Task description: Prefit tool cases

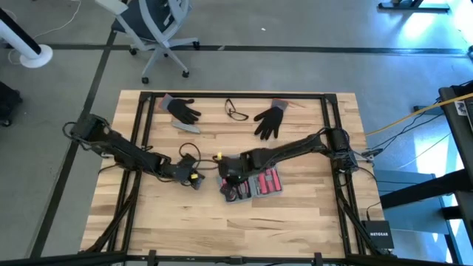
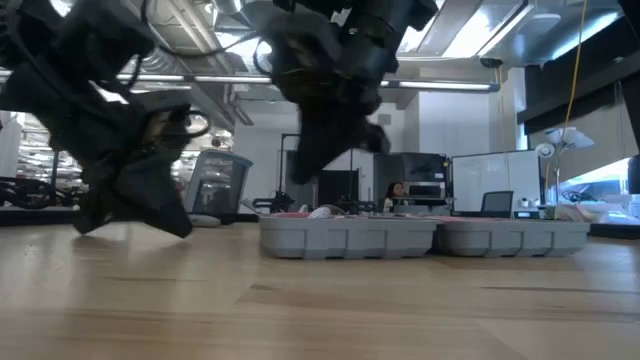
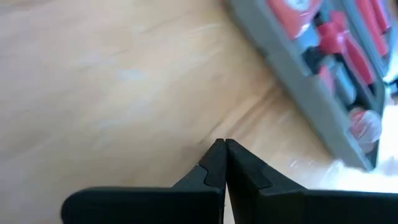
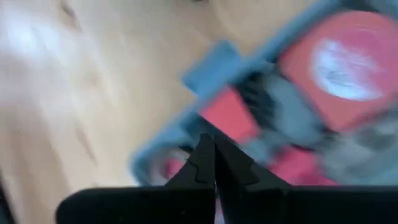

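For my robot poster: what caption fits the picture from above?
Two shut grippers, left and right, meet at the open tool case on the wooden table.

The tool case [image 1: 259,185] lies open just right of centre on the desk [image 1: 295,229] in the high view. The right hand [image 1: 228,179] sits over its left end — the left hand [image 1: 196,182] just left of it. Toward the upper edge lie two gloves [image 1: 182,110] [image 1: 270,118], with glasses [image 1: 236,111] between them.
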You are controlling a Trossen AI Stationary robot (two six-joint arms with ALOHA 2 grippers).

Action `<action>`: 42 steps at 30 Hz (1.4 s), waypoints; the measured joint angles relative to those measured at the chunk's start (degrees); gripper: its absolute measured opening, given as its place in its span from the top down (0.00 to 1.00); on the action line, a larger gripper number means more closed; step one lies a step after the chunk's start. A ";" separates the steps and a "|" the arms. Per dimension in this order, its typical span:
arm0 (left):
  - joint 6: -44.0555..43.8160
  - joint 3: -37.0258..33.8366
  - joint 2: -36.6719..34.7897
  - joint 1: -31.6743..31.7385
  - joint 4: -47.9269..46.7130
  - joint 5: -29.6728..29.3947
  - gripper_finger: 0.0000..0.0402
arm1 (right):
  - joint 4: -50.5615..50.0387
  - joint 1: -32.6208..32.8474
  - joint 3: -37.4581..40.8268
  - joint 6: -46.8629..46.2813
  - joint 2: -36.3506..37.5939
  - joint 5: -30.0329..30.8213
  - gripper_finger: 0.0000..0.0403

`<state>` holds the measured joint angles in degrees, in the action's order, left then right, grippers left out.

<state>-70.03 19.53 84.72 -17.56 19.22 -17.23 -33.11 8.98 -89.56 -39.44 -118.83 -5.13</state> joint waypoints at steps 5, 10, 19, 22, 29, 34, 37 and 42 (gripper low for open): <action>-0.90 -4.59 -5.59 -0.99 -0.50 -1.20 1.00 | 5.25 0.93 1.19 -6.38 -1.03 3.28 1.00; -2.51 -4.96 -6.00 -0.44 -0.68 -2.17 1.00 | 4.53 -0.06 1.12 -8.27 -1.01 8.15 1.00; -3.93 -4.95 -5.98 -0.44 -0.59 -2.50 1.00 | 5.95 -1.17 1.15 -9.65 -3.93 2.37 1.00; -4.12 -4.94 -5.98 -0.44 -0.57 -2.89 1.00 | 7.39 -1.12 0.73 -9.78 -6.48 -0.67 1.00; -4.97 -4.94 -5.98 -0.44 -0.61 -3.67 1.00 | 8.15 -3.19 0.92 -7.21 -6.46 -2.87 1.00; -4.99 -4.95 -5.98 -0.44 -0.59 -3.97 1.00 | 7.45 -6.03 1.41 -5.27 -1.65 -1.80 1.00; -4.47 -4.96 -5.96 -0.43 -0.55 -3.91 1.00 | 5.38 -6.98 1.03 -5.10 1.46 0.08 1.00; -4.03 -4.96 -5.93 -0.44 -0.55 -3.81 1.00 | 1.45 -7.16 1.40 -5.12 1.33 1.15 1.00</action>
<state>-74.06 14.57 78.78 -18.00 18.68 -21.04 -31.66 1.83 -88.16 -44.56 -117.49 -3.99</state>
